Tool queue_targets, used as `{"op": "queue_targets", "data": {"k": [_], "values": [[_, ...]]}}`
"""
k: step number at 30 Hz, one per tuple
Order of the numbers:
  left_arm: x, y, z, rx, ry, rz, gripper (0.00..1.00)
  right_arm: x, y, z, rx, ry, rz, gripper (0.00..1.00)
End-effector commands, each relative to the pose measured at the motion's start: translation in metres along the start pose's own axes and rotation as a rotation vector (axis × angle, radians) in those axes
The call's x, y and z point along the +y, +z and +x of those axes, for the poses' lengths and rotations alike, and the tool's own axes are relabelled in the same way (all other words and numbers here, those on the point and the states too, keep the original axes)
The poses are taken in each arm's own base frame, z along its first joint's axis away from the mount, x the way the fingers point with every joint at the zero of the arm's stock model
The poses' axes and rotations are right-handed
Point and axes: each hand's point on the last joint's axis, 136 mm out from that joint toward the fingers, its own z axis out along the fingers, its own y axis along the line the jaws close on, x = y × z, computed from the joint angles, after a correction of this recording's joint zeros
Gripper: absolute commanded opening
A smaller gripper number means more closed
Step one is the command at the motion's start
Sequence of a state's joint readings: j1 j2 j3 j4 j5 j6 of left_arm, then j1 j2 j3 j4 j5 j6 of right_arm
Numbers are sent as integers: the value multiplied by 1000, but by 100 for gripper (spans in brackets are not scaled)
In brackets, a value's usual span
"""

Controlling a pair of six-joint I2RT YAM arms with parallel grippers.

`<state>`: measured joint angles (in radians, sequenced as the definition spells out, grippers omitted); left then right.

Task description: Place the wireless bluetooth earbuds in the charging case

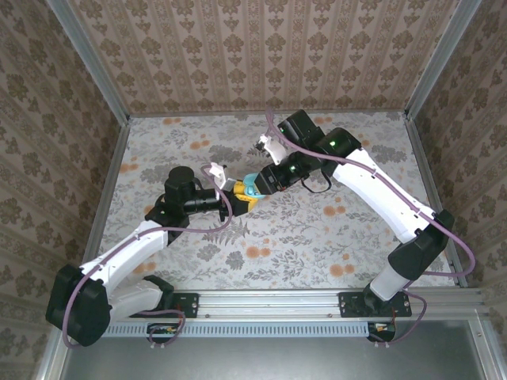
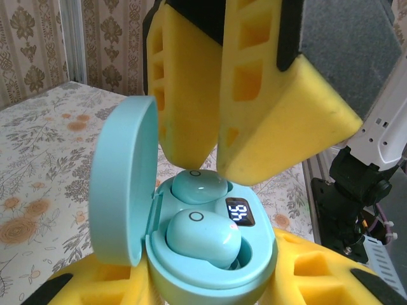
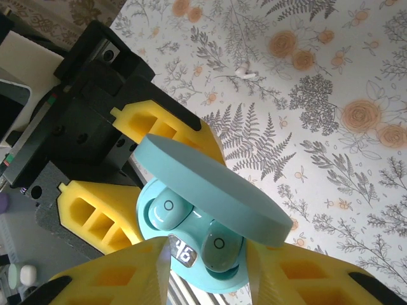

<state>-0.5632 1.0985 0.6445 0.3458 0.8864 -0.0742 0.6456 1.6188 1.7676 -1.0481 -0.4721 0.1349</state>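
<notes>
Nearest the left wrist camera: left gripper (image 2: 210, 289) clenched on the teal charging case (image 2: 213, 273), with yellow foam fingers (image 2: 95, 286) pressed to both flanks, likely to keep the wells facing up, steady and off the table for the other arm. Lid (image 2: 121, 184) swung wide to one side, out of the way of anything coming down from above. Inside, two teal earbuds seated, each in its own well: nearer bud (image 2: 203, 235) and farther bud (image 2: 198, 187), both apparently flush, so judged home for this pair. Beside them on the case's inner face, a small lit display (image 2: 240, 213) with white digits, read as 46, probably a charge level; no brand or other lettering legible anywhere. Just beyond, right gripper (image 2: 216, 170) poised over the farther bud, tips slightly parted and nothing between them, so released; placed where a bud would be set down or pushed in. Farther off, floral table (image 3: 331, 159) with a tiny white speck (image 3: 245, 72), possibly a white earbud, too small to tell.
</notes>
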Motion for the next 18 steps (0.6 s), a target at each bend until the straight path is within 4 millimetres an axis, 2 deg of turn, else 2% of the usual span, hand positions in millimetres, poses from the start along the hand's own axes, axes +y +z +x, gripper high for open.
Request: {"op": "queue_targets", "data": {"k": [1, 10, 14, 18], "values": [[-9, -1, -23, -48, 75, 28, 7, 2, -20, -8, -49, -6, 39, 38], [-9, -1, -28, -56, 87, 28, 7, 14, -54, -22, -177, -26, 57, 39], [-11, -2, -33, -62, 95, 34, 7, 6, -68, -33, -263, 28, 76, 37], [-13, -3, -35, -68, 104, 37, 7, -8, -71, -45, -323, 102, 71, 35]]}}
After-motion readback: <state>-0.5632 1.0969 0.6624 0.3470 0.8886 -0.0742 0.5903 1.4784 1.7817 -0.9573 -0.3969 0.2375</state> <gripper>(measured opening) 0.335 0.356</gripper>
